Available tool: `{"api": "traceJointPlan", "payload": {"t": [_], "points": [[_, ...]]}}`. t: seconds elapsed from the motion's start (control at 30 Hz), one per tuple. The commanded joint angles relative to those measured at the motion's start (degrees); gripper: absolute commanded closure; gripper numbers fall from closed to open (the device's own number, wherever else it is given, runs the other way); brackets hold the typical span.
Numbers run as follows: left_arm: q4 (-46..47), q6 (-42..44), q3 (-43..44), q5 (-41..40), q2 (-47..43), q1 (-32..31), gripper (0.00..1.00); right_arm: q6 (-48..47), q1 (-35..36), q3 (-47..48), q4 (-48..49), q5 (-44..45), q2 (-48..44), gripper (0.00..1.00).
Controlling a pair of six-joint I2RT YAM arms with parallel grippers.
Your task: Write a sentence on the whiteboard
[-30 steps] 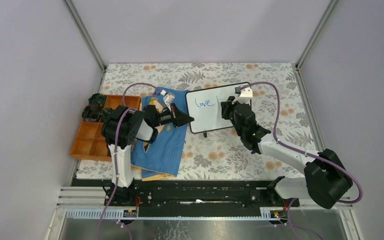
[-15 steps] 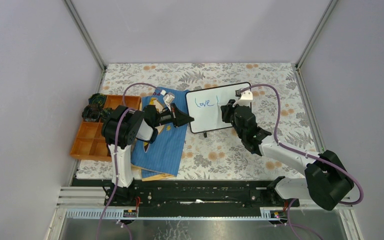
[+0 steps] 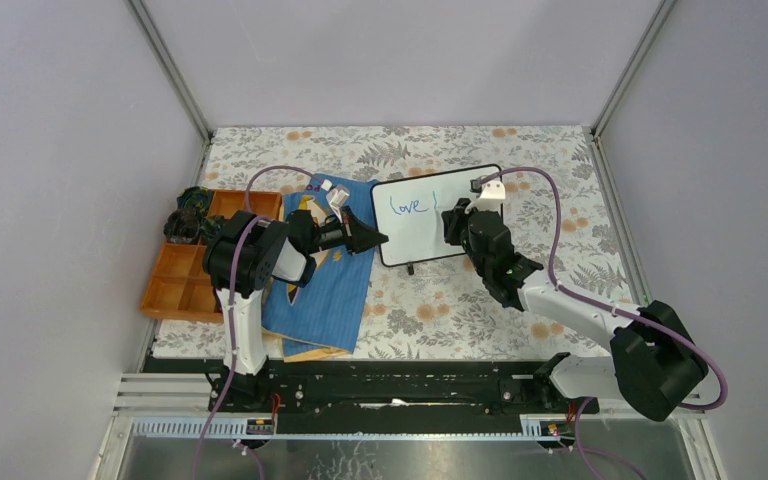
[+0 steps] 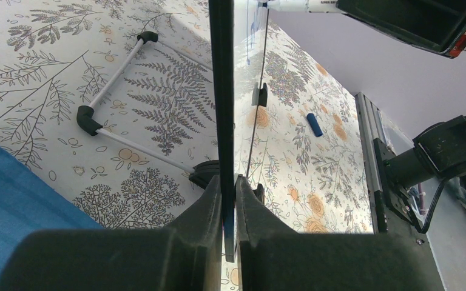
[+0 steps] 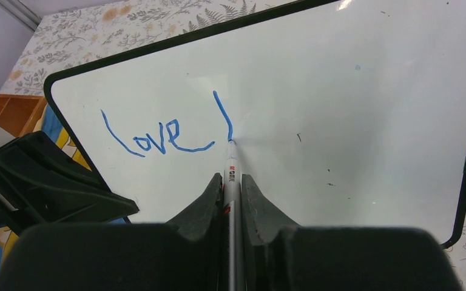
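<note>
The whiteboard (image 3: 430, 235) stands tilted at mid-table, white with a thin black frame. My left gripper (image 3: 378, 238) is shut on its left edge; the left wrist view shows the board edge-on (image 4: 221, 91) between the pads of that gripper (image 4: 229, 188). The sentence (image 5: 158, 136) reads "love" in thin blue cursive, followed by one downstroke (image 5: 221, 112). My right gripper (image 5: 231, 182) is shut on a silver marker (image 5: 230, 167). The marker's tip touches the board at the foot of that stroke. From above, the right gripper (image 3: 452, 218) covers the board's right part.
A blue cloth book (image 3: 325, 290) lies under the left arm. An orange compartment tray (image 3: 185, 270) sits at the left with a dark bundle (image 3: 188, 222) at its far end. A blue cap (image 4: 315, 124) lies on the floral tablecloth. The white rod stand (image 4: 115, 103) lies behind the board.
The right gripper and marker slid a little toward the board's near edge, leaving a short blue downstroke after "love". The left arm and the board have not moved.
</note>
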Motion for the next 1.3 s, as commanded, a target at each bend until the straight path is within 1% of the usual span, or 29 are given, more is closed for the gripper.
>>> {"api": "traceJointPlan", "payload": {"t": [0.0, 0.47, 1.27], "points": [[-5.3, 4.03, -1.73, -2.21, 2.41, 1.03, 1.0, -1.61, -0.47, 3.48, 0.04, 2.75, 0.01, 1.0], [-5.38, 4.07, -1.69, -2.21, 2.35, 1.03, 1.0, -2.54, -1.1, 5.87, 0.39, 3.48, 1.16, 1.0], [-5.56, 4.15, -1.76, -2.27, 2.32, 0.94, 1.0, -2.16, -1.53, 3.28, -1.05, 4.44, -0.85, 1.0]]}}
